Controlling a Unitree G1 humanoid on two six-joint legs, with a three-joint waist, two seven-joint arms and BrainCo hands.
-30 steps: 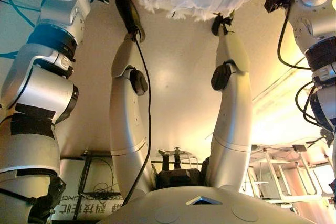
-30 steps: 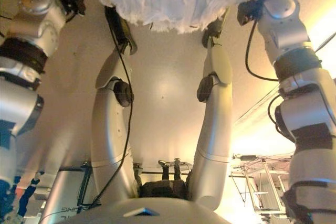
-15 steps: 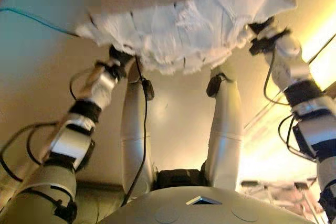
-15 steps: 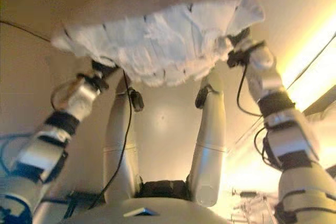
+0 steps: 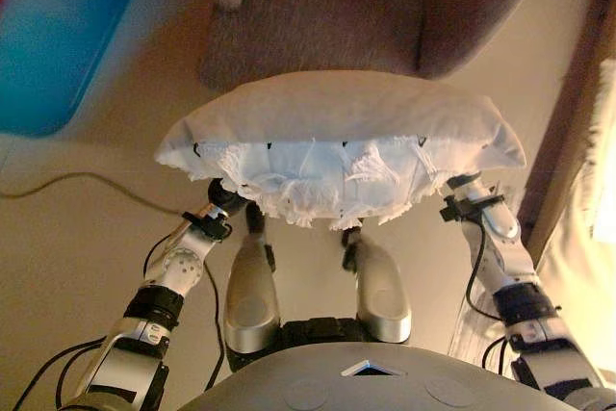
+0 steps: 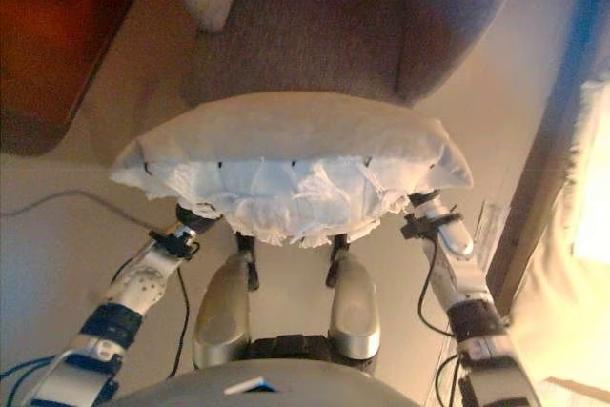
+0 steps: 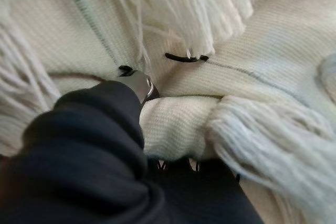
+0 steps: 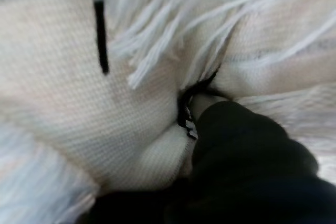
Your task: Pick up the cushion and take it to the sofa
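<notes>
You have the cushion (image 5: pixel 337 132) lifted, your left hand (image 5: pixel 223 201) and right hand (image 5: pixel 460 201) under its ends, fingers buried, grip unreadable. The sofa (image 5: pixel 366 7) sits just ahead; setting down remains.

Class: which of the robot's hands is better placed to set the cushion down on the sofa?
Neither alone: left hand and right hand each dig into one end of the cushion, which hangs level before the sofa.
</notes>
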